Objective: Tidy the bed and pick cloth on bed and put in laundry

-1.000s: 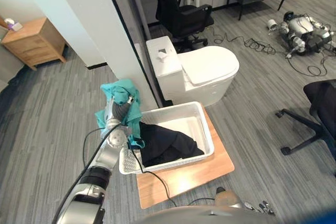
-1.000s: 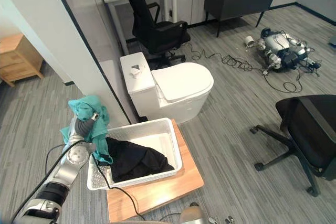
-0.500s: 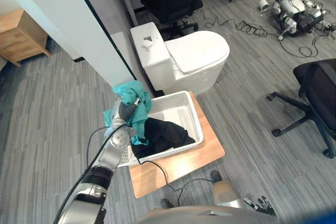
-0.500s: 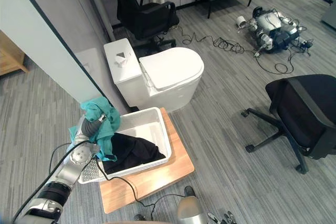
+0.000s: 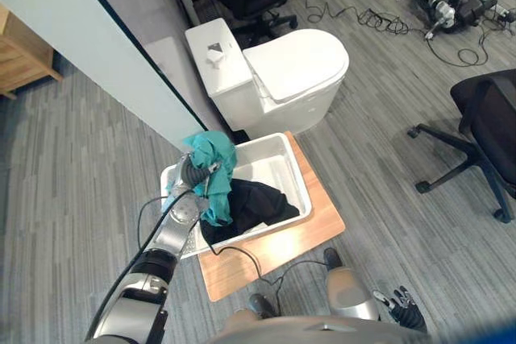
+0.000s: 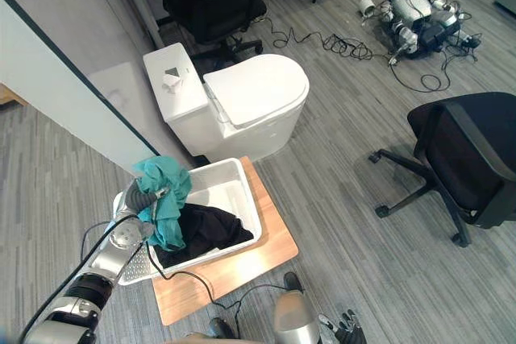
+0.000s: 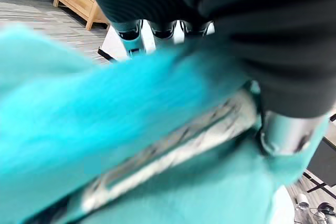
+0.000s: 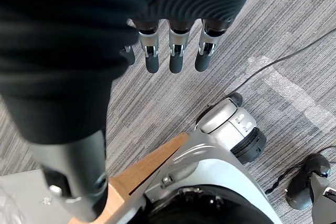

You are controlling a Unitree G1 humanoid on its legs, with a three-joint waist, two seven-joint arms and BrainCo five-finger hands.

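In the left eye view the left robot hand holds the teal cloth bunched above the left end of the white laundry basket. The basket already holds a black garment and sits on a wooden board beside the toilet. A second ago the cloth hung outside that end, over the floor. The camera has shifted too, but judged against the basket the cloth has come inward. The right eye view agrees: the cloth's tail now hangs inside the rim, in front of the black garment, though whether they touch I cannot tell. The right robot hand hangs low at the bottom edge. In the left wrist view the cloth lies close against the palm with the thumb across it, but the hand is opening to let go of the cloth. In the right wrist view the fingers are straight and empty above the floor. The carry looks all but finished, and what remains is to finish letting go. Since the bundle sits near the rim, it could drape over the edge and slide out.
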